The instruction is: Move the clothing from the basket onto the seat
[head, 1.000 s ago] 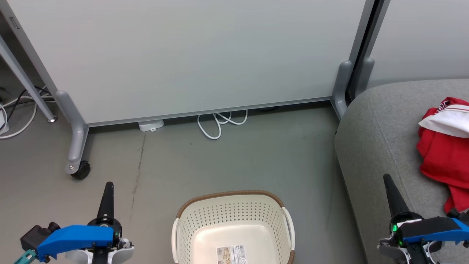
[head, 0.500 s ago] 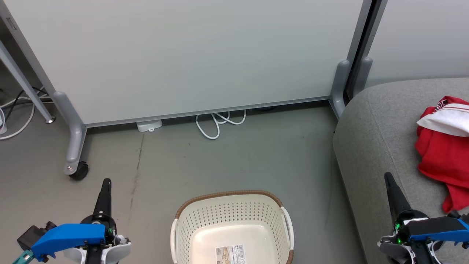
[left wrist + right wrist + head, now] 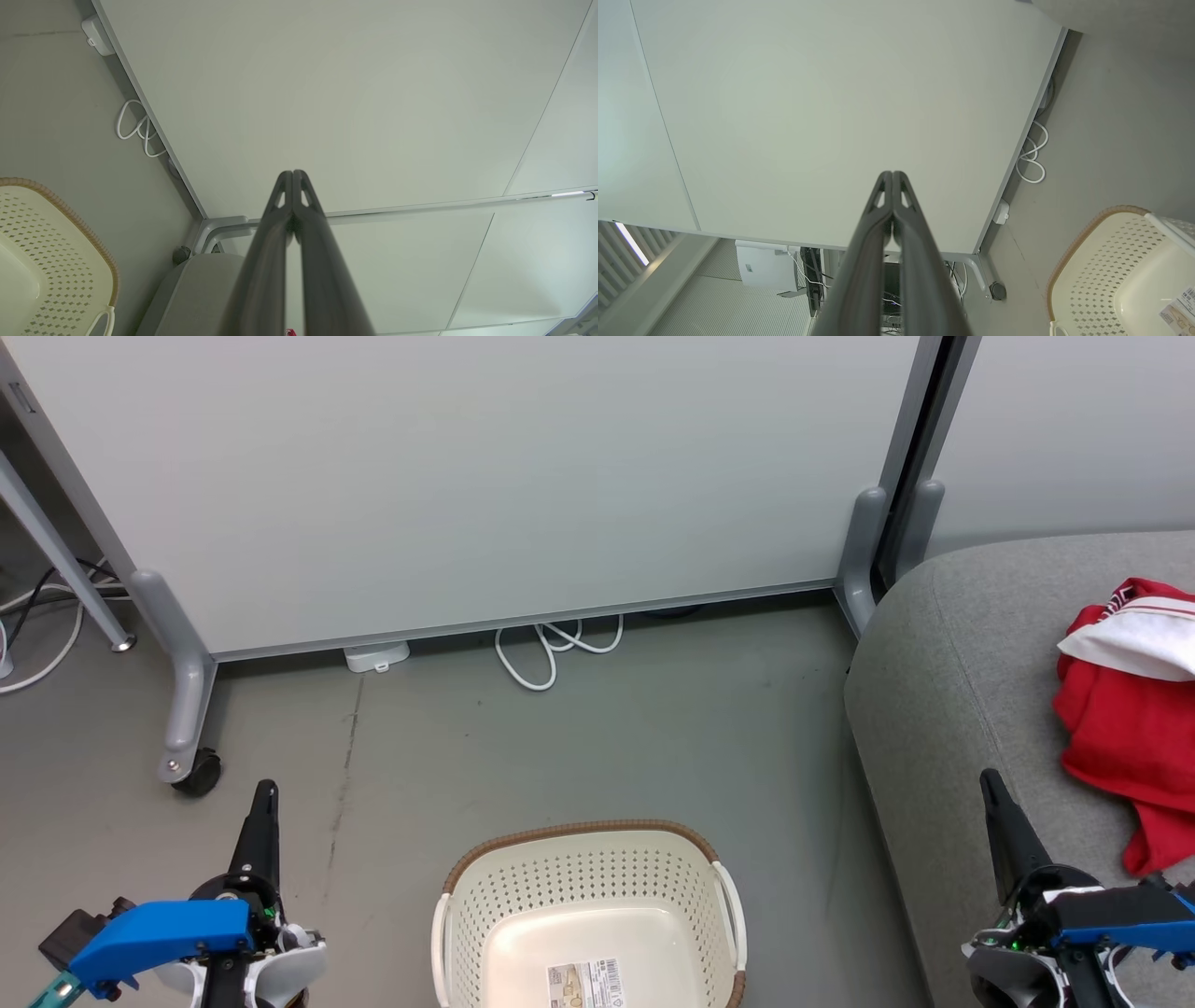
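Left tool [image 3: 266,791] and right tool [image 3: 987,780], both pressed together, have risen slightly near the bottom corners. With the basket [image 3: 579,828] empty and the clothing [image 3: 1120,737] on the seat [image 3: 934,663], the task is seemingly finishing.

So the basket [image 3: 588,877] looks like smooth cream plastic with a slight sheen, with a brown woven-look rim [image 3: 579,828] (can't tell if it's real weave). There's a paper sticker [image 3: 585,983] on its bottom. The seat [image 3: 943,691] is matt grey cloth, slightly coarse. The clothing [image 3: 1125,737] is soft red and white fabric. The floor [image 3: 579,747] is smooth and matt, and so is the partition panel [image 3: 467,476].
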### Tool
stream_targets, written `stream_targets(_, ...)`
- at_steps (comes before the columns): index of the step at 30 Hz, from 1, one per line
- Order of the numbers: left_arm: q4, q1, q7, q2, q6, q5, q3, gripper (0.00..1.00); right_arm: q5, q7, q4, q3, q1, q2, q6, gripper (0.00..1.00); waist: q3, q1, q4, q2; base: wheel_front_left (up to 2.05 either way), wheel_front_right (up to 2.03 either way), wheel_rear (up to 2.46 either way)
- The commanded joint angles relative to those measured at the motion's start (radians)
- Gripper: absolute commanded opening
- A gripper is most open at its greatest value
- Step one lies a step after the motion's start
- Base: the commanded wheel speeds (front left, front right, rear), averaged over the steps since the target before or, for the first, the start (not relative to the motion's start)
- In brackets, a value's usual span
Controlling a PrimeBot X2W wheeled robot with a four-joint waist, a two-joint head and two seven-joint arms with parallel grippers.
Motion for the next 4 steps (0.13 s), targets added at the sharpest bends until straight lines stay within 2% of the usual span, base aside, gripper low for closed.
stream_targets(1,-0.008,-0.015,0.007,-0.001,-0.003,-0.019,0.01,0.0,0.027,0.006,-0.006,-0.004,-0.013,0.0,0.0,0.0,0.0,0.0,-0.001,-0.0001,0.0,0.0,0.0)
stream_targets(4,-0.01,-0.016,0.012,-0.003,-0.003,-0.037,0.014,0.0,0.049,0.011,-0.006,-0.005,-0.014,0.0,0.0,0.0,0.0,0.0,-0.002,-0.0001,0.0,0.0,0.0)
